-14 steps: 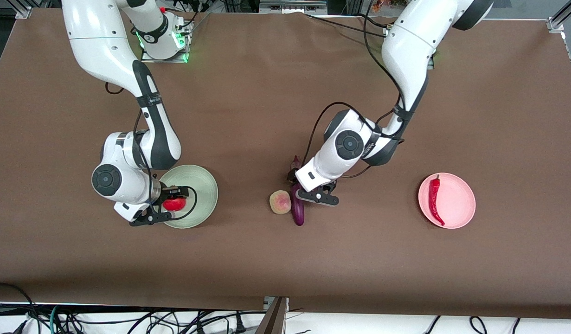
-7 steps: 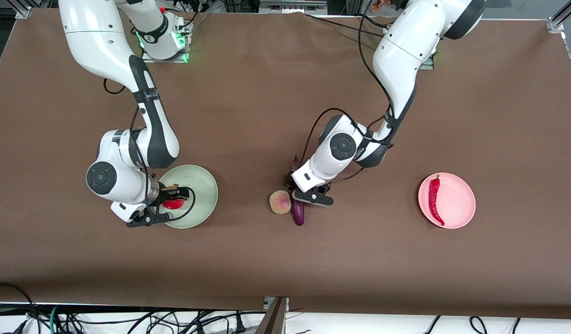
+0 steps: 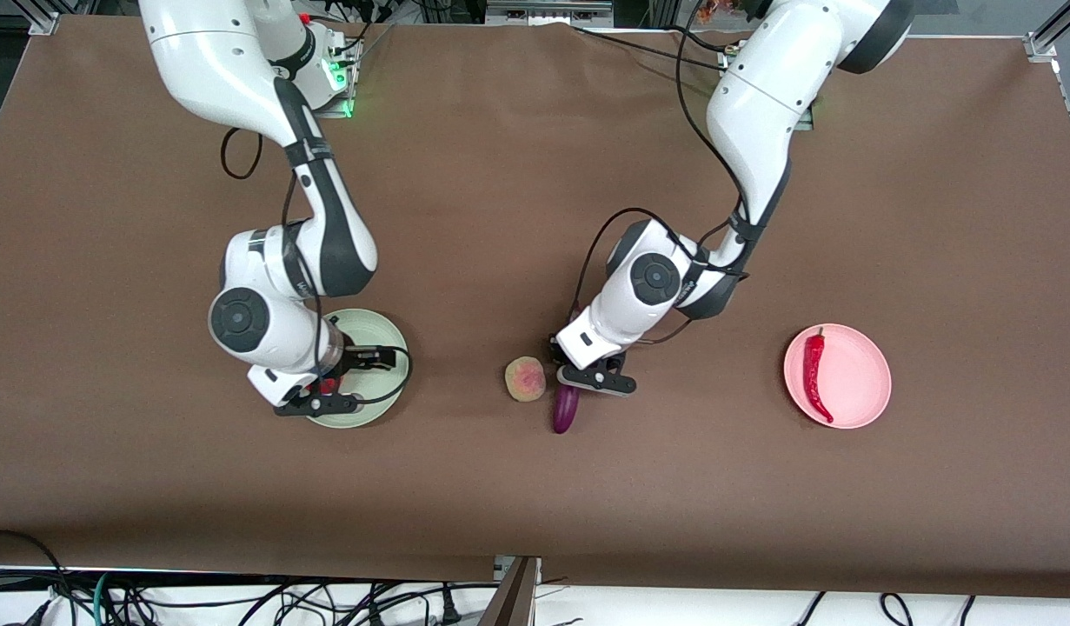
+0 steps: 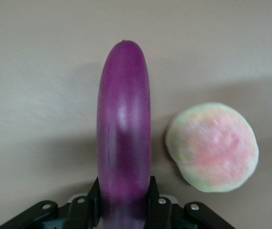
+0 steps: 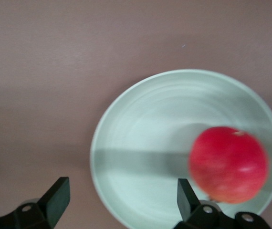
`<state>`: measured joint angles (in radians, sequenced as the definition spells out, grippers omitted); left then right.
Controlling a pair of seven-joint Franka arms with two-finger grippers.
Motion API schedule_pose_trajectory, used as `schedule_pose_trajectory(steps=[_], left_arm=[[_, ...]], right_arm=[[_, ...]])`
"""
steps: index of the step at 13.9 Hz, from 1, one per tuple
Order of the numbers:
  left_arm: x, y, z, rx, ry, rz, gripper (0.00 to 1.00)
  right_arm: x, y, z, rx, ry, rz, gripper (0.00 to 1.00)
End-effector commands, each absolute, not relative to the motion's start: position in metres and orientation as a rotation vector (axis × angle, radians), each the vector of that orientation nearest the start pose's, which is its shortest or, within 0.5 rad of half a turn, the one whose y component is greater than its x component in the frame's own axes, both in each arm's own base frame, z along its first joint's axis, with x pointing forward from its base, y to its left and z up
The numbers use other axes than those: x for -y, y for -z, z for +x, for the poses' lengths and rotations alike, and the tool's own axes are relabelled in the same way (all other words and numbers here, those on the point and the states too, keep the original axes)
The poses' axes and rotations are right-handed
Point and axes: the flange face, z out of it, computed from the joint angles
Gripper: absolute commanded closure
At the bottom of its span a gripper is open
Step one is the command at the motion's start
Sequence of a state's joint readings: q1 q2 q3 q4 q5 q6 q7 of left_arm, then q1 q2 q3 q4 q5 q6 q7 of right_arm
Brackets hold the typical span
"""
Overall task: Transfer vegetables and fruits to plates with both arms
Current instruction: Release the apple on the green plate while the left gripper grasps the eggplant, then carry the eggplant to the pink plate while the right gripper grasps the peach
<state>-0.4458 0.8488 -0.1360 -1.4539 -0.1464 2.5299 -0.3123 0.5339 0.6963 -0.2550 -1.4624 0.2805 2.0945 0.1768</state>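
Note:
My left gripper (image 3: 580, 382) is shut on the purple eggplant (image 3: 565, 412), held slightly above the table mid-table; the wrist view shows the eggplant (image 4: 124, 129) clamped between the fingers (image 4: 153, 198). The blotched peach (image 3: 525, 380) lies on the table close beside it (image 4: 213, 147). My right gripper (image 3: 348, 380) is open over the green plate (image 3: 374, 332). The red pomegranate (image 5: 228, 163) rests on that plate (image 5: 145, 143), off to one side of the open fingers (image 5: 58, 195); in the front view only a sliver (image 3: 328, 385) shows. The red chili (image 3: 814, 374) lies on the pink plate (image 3: 856, 382).
Brown tabletop (image 3: 500, 504) stretches around all the objects. The pink plate stands toward the left arm's end and the green plate toward the right arm's end. Cables hang along the table edge nearest the camera.
The right gripper opened and let the pomegranate down onto the green plate, then shifted toward the table's middle. The left gripper closed on the eggplant and its free tip moved slightly nearer the camera.

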Motion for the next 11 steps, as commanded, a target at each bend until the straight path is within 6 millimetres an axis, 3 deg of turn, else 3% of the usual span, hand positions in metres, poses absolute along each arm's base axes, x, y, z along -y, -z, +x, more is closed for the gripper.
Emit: schedule_pose_trajectory(steps=[1, 4, 7, 9, 11], left_arm=[[0.328, -0.251, 0.662, -0.211, 0.171, -3.380, 1.00], [0.253, -0.282, 0.681, -0.416, 0.049, -3.325, 1.00], [0.151, -0.301, 0.694, -0.683, -0.082, -3.236, 1.00], [0.099, -0.309, 0.689, -0.723, -0.216, -3.186, 1.00], [0.055, -0.310, 0.681, -0.705, -0.334, -3.131, 1.00]], right_arm=[[-0.284, -0.290, 0.668, -0.139, -0.053, -3.054, 0.01], [-0.342, -0.288, 0.661, -0.321, -0.015, -3.032, 0.01], [-0.396, -0.279, 0.650, -0.535, 0.058, -2.921, 0.01], [-0.432, -0.260, 0.642, -0.632, 0.121, -2.834, 0.01], [-0.451, -0.250, 0.643, -0.666, 0.176, -2.787, 0.01]])
